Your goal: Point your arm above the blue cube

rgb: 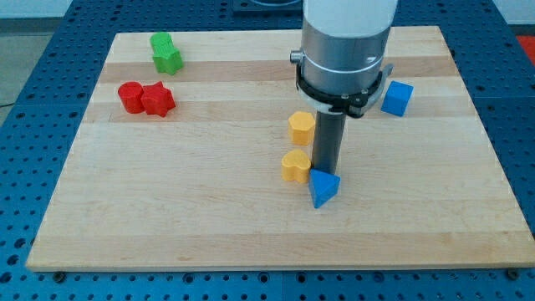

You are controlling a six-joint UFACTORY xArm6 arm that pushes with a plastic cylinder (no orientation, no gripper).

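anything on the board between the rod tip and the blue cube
No: in the camera view, only bare board lies between my tip and the blue cube, though the arm's body hides part of it.

**Blocks scattered on a wooden board**

A blue triangular block sits just below the rod's lower end. A yellow heart-shaped block lies just to its left, a yellow hexagonal block above that. Far to the upper left, well apart: two red blocks touching, and two green blocks above them. All rest on a pale wooden board.
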